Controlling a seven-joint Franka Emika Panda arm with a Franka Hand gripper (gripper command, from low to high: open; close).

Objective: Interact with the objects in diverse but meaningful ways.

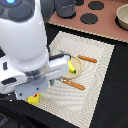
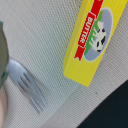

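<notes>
A flat yellow packet [image 2: 92, 40] with a red "BUTTER" band and a cow picture lies on the ribbed beige placemat [image 2: 45, 30]. In the exterior view only a yellow corner of it [image 1: 33, 99] shows under my arm, at the placemat's near corner on that view's left. My gripper [image 1: 33, 93] hangs just above the packet. One finger tip shows beneath the white hand and one finger tip shows at the wrist view's left edge. A dark pot stands at the back.
An orange-handled fork [image 1: 75, 84], its silver tines [image 2: 27, 85] near the packet, and an orange-handled knife [image 1: 87, 59] flank a round tan plate [image 1: 76, 64]. A toy stove with black burners [image 1: 90, 19] and a beige bowl [image 1: 122, 17] stand behind. The table [image 1: 115, 90] is black.
</notes>
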